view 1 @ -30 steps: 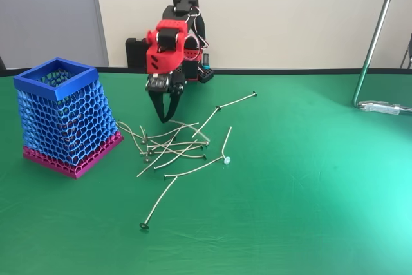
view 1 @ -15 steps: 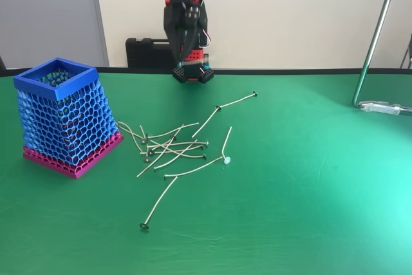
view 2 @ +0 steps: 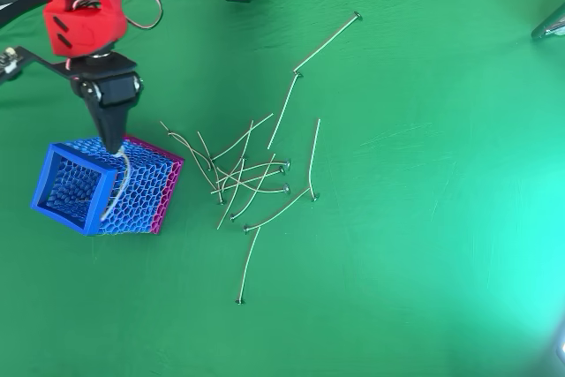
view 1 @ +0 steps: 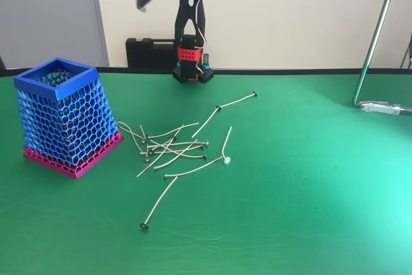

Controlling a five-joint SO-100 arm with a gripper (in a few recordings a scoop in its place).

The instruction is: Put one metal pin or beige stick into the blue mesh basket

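Note:
In the overhead view my red gripper (view 2: 115,144) hangs with its black fingers pointing down over the right edge of the blue mesh basket (view 2: 41,177). It is shut on a thin curved metal pin (view 2: 117,190) that dangles across the basket's rim and mesh side. The fixed view has the gripper (view 1: 141,6) raised high, above and to the right of the basket (view 1: 71,123). The held pin is too thin to make out there. Several loose metal pins (view 1: 170,146) (view 2: 247,174) lie in a tangle on the green cloth right of the basket.
A lone pin (view 1: 158,203) lies toward the front and another (view 1: 237,100) toward the back right. The arm's base (view 1: 191,69) and a black case (view 1: 151,53) stand at the table's far edge. A metal stand (view 1: 373,49) rises at the right.
The gripper rose from the pin pile, lifted high and swung left toward the basket. The pile lies much as before.

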